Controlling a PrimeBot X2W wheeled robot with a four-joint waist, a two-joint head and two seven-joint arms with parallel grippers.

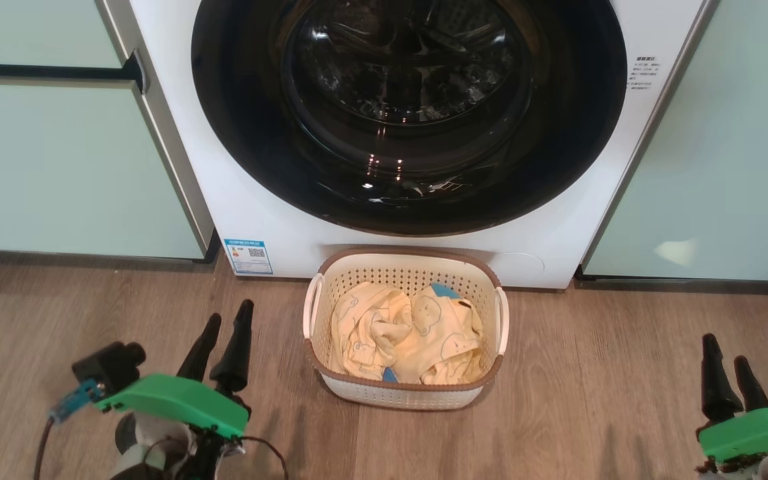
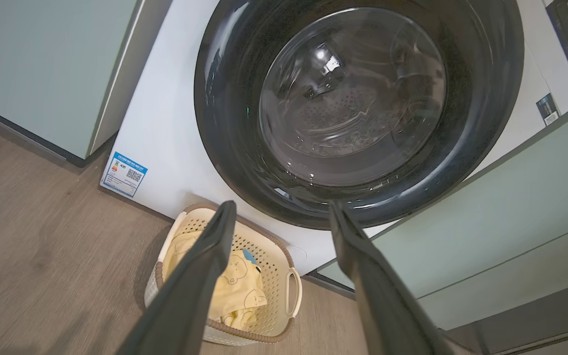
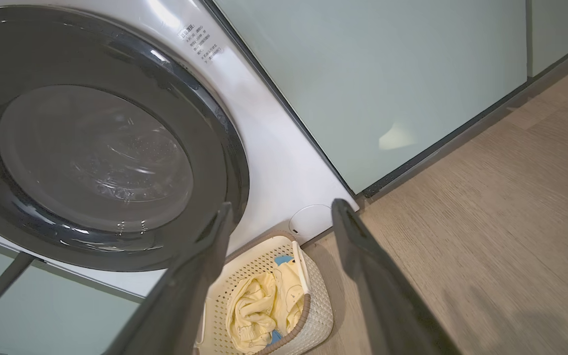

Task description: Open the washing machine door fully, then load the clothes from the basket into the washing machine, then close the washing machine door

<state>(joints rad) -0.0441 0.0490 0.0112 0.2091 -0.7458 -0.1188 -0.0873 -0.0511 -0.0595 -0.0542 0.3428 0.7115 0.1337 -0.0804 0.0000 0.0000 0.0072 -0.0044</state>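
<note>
- Left cabinet (image 1: 57, 167): sits tight against the washing machine (image 1: 224, 200). If the door hinges on that side, a wide arm sweep could clip the panel.
- Left claw (image 1: 229, 313): well above the floor (image 1: 591, 367), left of the basket and apart from it. Fingers spread wide, nothing in them.
- Blue sticker (image 1: 249, 257): bottom-left of the machine front, no factor.
- Door (image 1: 411, 187): shut, flush with the front. No handle or hinge visible from here, so can't tell which edge to pull. Risk: fingers skate off the glossy rim, or load the bulging glass instead of the edge.
- Basket (image 1: 404, 253): on the floor hard up against the machine, right under the door's lower edge. Clothes (image 1: 404, 333) are heaped inside, below the rim. It blocks the straight approach, and it looks light, so an arm reaching for the door could shove or tip it. Door swing probably clears the rim, not sure.
- Right claw (image 1: 725, 350): well above the floor, well apart from the basket on its right. Open wide, empty.
- Right cabinet (image 1: 724, 167): close on the machine's right, same squeeze.
</note>
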